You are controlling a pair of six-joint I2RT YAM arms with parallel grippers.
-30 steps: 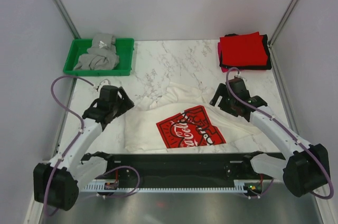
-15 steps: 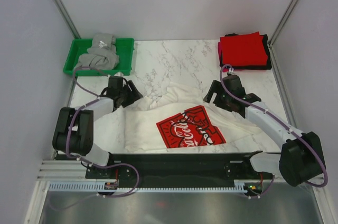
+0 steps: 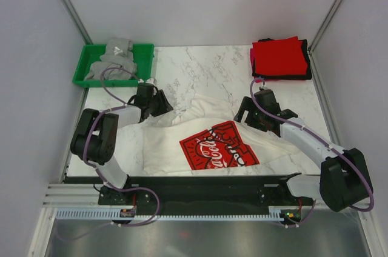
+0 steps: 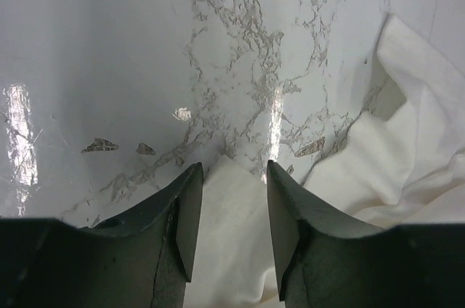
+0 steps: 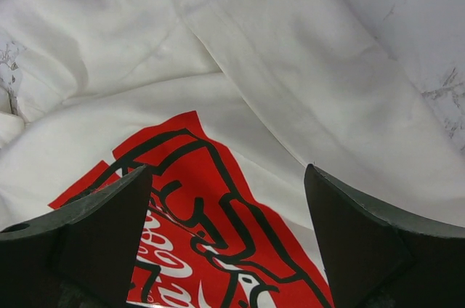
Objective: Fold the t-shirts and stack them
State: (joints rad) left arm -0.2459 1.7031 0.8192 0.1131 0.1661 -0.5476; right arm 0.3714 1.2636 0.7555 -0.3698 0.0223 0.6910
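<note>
Low over white t-shirt (image 3: 162, 148), left tool (image 4: 231, 171) narrow astride its edge, right tool (image 5: 229, 171) wide

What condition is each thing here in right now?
White t-shirt: unfolded, rumpled on the table.
Red t-shirt: folded, atop a folded black t-shirt.
Grey t-shirt: bunched in the green tray.
Left end effector: jaws apart, straddling the white t-shirt's edge.
Right end effector: open above the print.

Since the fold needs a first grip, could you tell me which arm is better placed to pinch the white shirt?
Left. The left gripper has its fingers astride a corner of the white t-shirt on the table; the right gripper hangs wide open above the print.
</note>
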